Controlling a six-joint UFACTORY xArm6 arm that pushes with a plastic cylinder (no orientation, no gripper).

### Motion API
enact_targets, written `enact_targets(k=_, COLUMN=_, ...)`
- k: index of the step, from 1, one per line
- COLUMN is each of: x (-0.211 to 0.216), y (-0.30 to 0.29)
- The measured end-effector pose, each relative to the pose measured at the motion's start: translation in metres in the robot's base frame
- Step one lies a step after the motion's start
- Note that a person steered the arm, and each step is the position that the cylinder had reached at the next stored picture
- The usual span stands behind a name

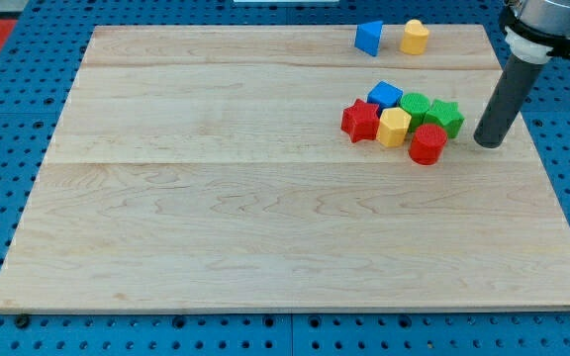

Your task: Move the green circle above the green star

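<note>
Cluster of blocks sits in the upper right part of the wooden board [265, 218]: green circle [415, 106] packed between blue cube [385, 95] at its upper left, green star [445, 118] touching on its right, yellow block [394, 127] at lower left, red cylinder [427, 143] just below. Red star [360, 120] on the cluster's left end. Separate pair near the view's top edge: blue block [369, 38] and yellow block [415, 37], well apart from the cluster. My tip [489, 144] rests on the board just right of the green star, not touching it, apart from the circle. No pincer on this rig, only a plain rod, so nothing to spread or pinch. Green circle looks like small rigid plastic, light, likely slides easily on smooth wood; round side means an off-centre push may make it glance off. No grasp possible; contact should go on its lower edge, pushing toward the view's top, then rightward to end above the star. Tight neighbours risk getting dragged along.
</note>
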State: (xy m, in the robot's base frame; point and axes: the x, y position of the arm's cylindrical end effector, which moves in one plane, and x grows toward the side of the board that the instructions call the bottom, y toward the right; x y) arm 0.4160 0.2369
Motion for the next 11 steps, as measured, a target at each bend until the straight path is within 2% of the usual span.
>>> enact_targets(k=2, x=0.0, y=0.0)
enact_targets(k=5, x=0.0, y=-0.095)
enact_targets(k=6, x=0.0, y=-0.105)
enact_targets(k=8, x=-0.041, y=-0.118)
enact_targets(k=10, x=-0.06, y=-0.101)
enact_targets(k=11, x=-0.088, y=-0.118)
